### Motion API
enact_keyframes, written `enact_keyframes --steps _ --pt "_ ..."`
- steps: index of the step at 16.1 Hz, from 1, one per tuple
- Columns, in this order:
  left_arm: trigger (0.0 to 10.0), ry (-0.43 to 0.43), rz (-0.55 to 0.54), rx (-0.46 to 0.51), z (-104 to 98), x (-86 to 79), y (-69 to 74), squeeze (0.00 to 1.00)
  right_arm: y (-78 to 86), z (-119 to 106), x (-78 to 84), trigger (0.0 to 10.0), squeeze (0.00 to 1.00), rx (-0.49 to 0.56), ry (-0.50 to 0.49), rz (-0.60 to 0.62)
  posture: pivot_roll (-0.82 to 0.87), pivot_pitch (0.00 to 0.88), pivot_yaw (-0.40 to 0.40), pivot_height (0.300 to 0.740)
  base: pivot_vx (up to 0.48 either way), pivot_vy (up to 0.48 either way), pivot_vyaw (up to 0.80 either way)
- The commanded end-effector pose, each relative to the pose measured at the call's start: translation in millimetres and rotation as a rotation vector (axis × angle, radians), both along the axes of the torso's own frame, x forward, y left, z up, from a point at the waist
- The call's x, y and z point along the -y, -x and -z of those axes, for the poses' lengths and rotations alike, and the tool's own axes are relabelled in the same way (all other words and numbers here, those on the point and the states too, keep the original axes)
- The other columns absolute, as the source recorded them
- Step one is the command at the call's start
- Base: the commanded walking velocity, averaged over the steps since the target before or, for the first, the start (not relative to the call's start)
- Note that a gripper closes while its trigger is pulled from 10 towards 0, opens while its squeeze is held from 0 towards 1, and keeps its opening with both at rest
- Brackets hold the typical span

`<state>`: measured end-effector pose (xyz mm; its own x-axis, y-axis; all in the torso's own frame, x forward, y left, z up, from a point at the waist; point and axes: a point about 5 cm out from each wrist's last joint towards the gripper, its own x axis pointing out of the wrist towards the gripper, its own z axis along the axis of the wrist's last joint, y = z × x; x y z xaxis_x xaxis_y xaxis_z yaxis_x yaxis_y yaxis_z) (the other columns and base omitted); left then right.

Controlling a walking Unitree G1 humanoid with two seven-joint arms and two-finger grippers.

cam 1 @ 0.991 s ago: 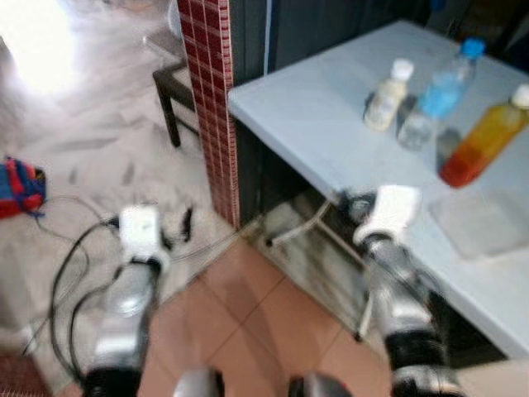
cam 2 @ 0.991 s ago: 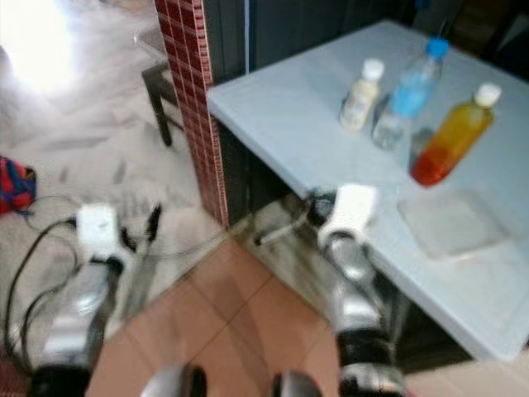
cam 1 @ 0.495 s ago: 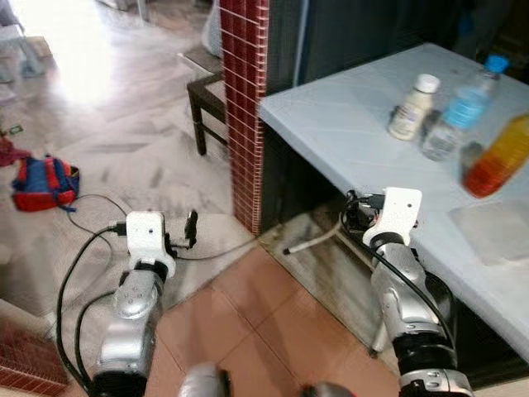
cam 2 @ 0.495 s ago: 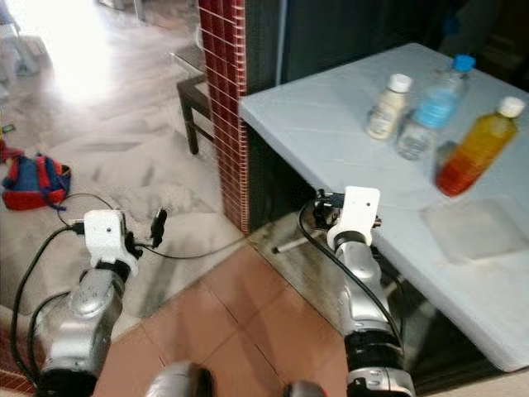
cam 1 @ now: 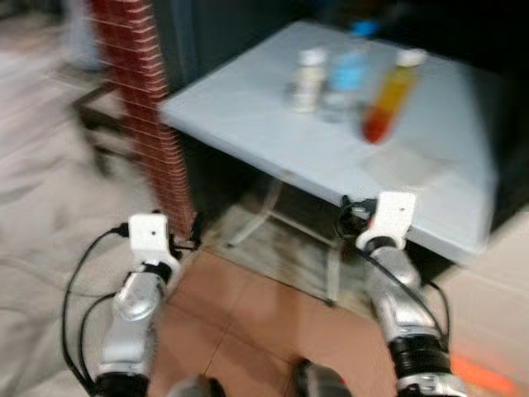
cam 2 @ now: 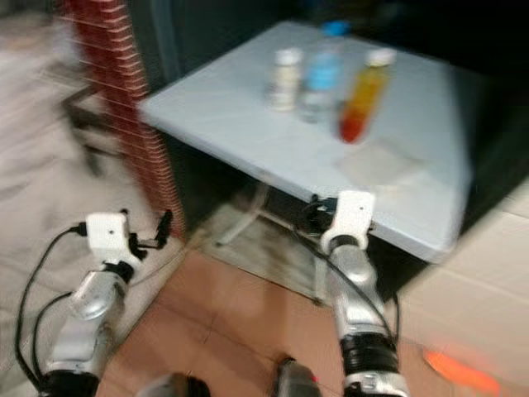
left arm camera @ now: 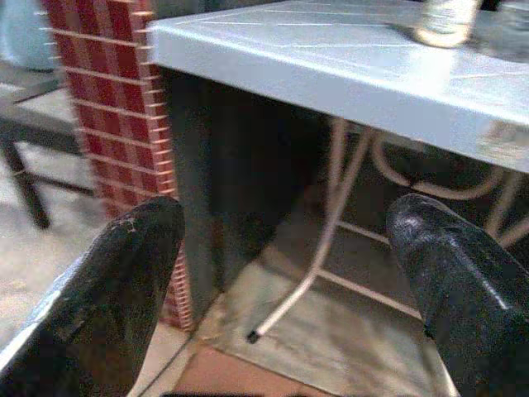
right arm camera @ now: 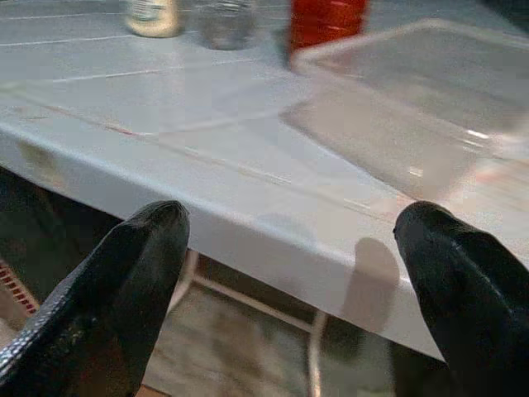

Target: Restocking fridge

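Since a second ago, the view is shifted and both grippers have moved a little. Both the left gripper (left arm camera: 281, 273) and right gripper (right arm camera: 289, 273) are held spread and empty near the table (cam 1: 248, 116); the orange bottle (cam 1: 387, 95) stands there, and could be toppled by a blurred, hasty reach.

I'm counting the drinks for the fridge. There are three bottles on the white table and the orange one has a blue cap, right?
Nearly. Three bottles do stand on the white table, but the orange bottle has a white cap. The blue cap is on the clear water bottle; the left eye view shows it.
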<state>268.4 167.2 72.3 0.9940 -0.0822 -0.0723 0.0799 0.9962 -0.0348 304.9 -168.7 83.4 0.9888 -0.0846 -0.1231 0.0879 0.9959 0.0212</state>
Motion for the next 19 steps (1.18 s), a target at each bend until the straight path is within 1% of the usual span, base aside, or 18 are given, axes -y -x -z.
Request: enact_keyframes --steps 1,6,8,11,13,15,18,19 --pt "10.0 -0.002 -0.005 0.016 -3.1 -2.2 1.0 0.00 -0.7 -3.3 0.3 10.0 0.00 0.008 0.007 0.003 0.06 0.060 -0.011 0.740 0.000 0.000 -0.80" --pt "10.0 -0.006 0.012 0.023 -3.7 -1.4 0.6 0.00 0.5 -3.6 0.3 10.0 0.00 0.011 0.010 0.009 0.05 0.060 -0.006 0.740 0.000 0.000 -0.80" --pt "10.0 -0.004 0.022 0.030 -4.8 -0.5 0.2 0.00 2.8 -6.0 0.5 10.0 0.00 0.028 0.034 0.004 0.05 0.060 -0.005 0.740 0.000 0.000 -0.80" --pt "10.0 0.000 0.022 0.039 -6.3 -0.9 -0.3 0.00 7.2 -8.4 0.8 10.0 0.00 0.048 0.045 -0.008 0.05 0.061 -0.002 0.740 0.000 0.000 -0.80" --pt "10.0 0.005 0.023 0.047 -7.7 -0.6 -0.8 0.00 8.0 -10.1 2.5 10.0 0.00 0.056 0.046 -0.008 0.05 0.061 0.000 0.740 0.000 0.000 -0.45" --pt "10.0 0.011 0.032 0.054 -9.1 0.8 -1.7 0.00 6.9 -13.1 3.5 10.0 0.00 0.068 0.051 -0.011 0.05 0.060 0.001 0.740 0.000 0.000 0.00" --pt "10.0 0.014 0.030 0.052 -8.9 1.1 -2.2 0.00 5.8 -14.9 3.6 10.0 0.00 0.072 0.051 -0.010 0.05 0.058 0.000 0.740 0.181 0.164 0.00" --pt "10.0 0.014 0.017 0.052 -8.7 -0.4 -1.9 0.00 5.7 -16.1 3.5 10.0 0.00 0.081 0.063 -0.017 0.05 0.058 -0.001 0.740 0.000 0.000 0.00"
